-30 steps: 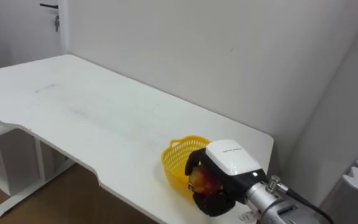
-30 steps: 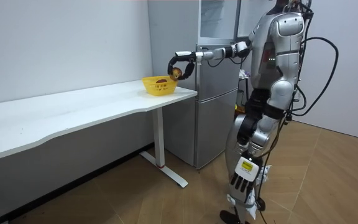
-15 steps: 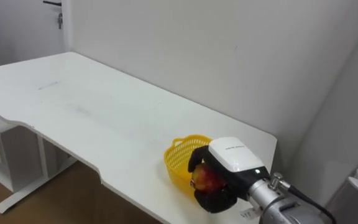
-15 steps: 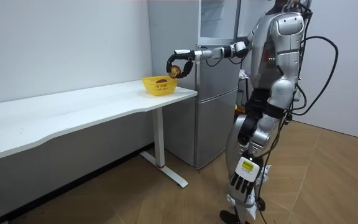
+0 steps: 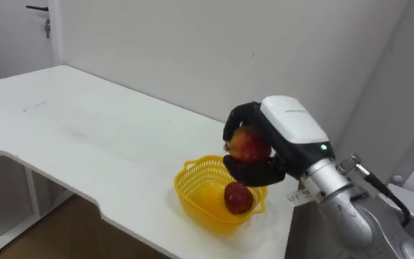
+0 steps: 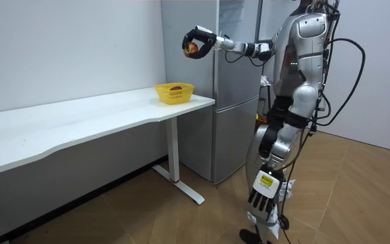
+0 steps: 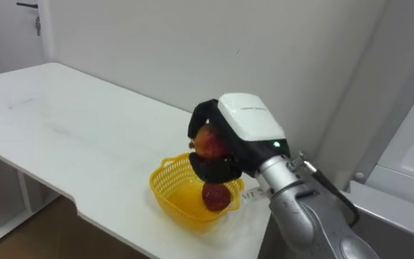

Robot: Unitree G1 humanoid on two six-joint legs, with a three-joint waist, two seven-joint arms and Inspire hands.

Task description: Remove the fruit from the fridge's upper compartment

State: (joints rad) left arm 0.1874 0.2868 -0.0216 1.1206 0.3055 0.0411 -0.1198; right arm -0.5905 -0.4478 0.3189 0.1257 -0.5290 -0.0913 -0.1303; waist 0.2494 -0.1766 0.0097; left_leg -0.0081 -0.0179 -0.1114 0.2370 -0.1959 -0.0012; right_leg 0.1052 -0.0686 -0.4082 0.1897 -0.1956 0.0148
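My right hand (image 5: 287, 128) is shut on a red and yellow fruit (image 5: 249, 146) and holds it in the air well above a yellow basket (image 5: 192, 188). The basket stands at the near right corner of a white table (image 5: 85, 129). In it lies a second, darker red fruit (image 5: 238, 198). In the room view the right hand (image 6: 198, 39) is raised well above the basket (image 6: 175, 93), in front of the grey fridge (image 6: 239, 102). My left hand (image 6: 263, 198) hangs by my thigh with relaxed fingers.
I stand in front of the fridge, next to the table's right end. A white wall (image 5: 192, 50) runs behind the table. The fridge's pale side (image 7: 408, 137) rises to the right of my arm. Wooden floor lies below the table's front edge.
My right hand has lifted the fruit from beside the basket to well above it. The fruit lying in the basket now shows. The eye view has shifted slightly.
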